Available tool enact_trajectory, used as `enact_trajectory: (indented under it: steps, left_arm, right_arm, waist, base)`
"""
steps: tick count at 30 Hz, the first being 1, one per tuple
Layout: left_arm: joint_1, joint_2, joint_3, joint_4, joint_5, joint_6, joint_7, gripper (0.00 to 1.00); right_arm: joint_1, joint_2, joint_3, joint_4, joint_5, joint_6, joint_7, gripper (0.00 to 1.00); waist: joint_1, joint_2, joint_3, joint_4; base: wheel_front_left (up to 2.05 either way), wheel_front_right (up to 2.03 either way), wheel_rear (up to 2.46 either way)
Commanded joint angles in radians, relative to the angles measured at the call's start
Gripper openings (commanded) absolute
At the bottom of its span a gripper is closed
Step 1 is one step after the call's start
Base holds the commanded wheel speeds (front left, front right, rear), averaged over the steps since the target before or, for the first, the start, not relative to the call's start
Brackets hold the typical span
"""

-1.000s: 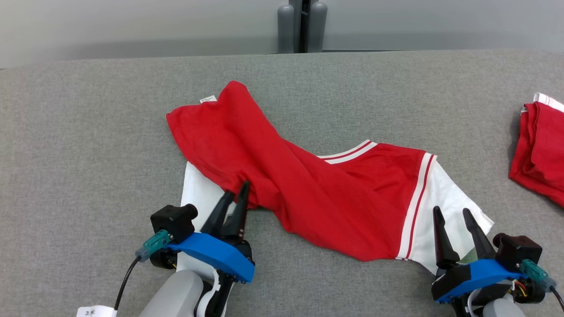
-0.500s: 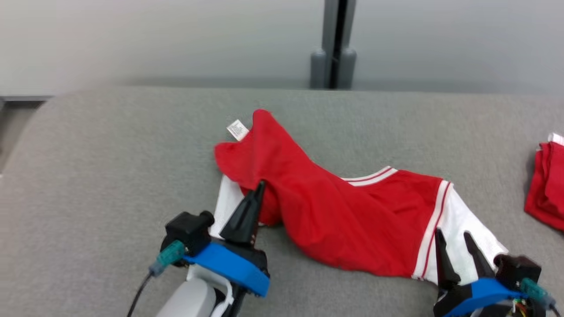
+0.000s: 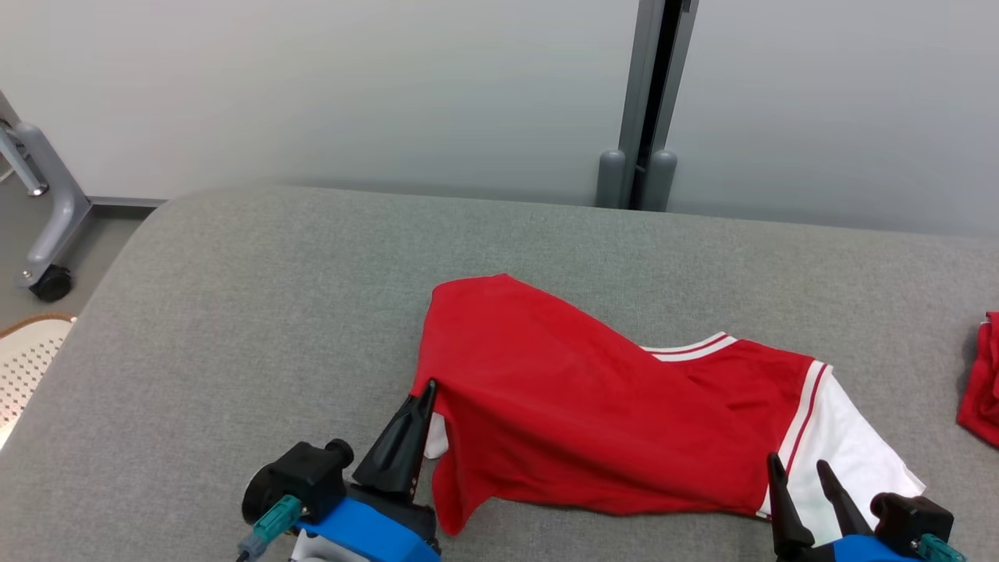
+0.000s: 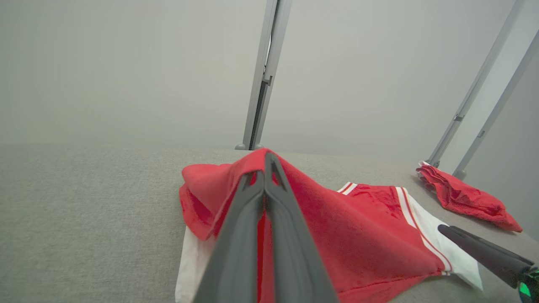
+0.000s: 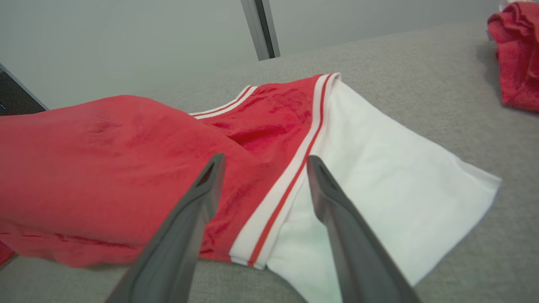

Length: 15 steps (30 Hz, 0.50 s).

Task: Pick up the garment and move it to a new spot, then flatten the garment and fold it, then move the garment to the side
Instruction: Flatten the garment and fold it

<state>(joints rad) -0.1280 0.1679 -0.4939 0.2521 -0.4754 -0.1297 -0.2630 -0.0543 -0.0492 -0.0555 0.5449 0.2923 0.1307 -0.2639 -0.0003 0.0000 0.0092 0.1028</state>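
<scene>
Garment (image 3: 593,406) lies rumpled on our grey counter (image 3: 273,312), red body left, white sleeve right. Our left claw (image 3: 425,394) is clamped together on a raised red fold at its left edge. Our right claw (image 3: 796,462) stands apart, fingers straddling the striped seam.

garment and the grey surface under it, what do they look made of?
Garment: looks like a soft knit, cotton or a blend, matte red and white with striped trim; it drapes and creases limply. Grey surface: looks like woven upholstery-type fabric, possibly over padding, matte, with a fine flecked weave and a rounded corner; what lies beneath is hidden.
</scene>
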Motion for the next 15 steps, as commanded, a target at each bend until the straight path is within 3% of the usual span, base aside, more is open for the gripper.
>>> enact_trajectory:
  steps: [1,6,15]
  left_arm:
    - [-0.004,0.009,0.011,0.018,0.013,-0.002,-0.002,0.0]
    - [-0.062,0.009,0.067,0.149,0.042,0.01,-0.002,0.0]
    - [-0.207,0.016,0.178,0.346,0.11,0.07,-0.002,0.0]
  right_arm:
    - [0.005,-0.003,0.002,0.0,-0.002,0.0,0.0,1.0]
    - [-0.028,-0.003,0.013,-0.01,-0.019,0.0,0.0,1.0]
    - [-0.057,-0.003,0.002,-0.043,-0.048,0.0,0.0,1.0]
  waist:
    - [0.0003,0.0,0.009,-0.003]
    - [0.0003,0.0,0.056,-0.039]
    - [0.0003,0.0,0.118,-0.095]
  base:
    - [0.0,0.0,0.0]
    - [0.0,0.0,0.0]
    - [0.0,0.0,0.0]
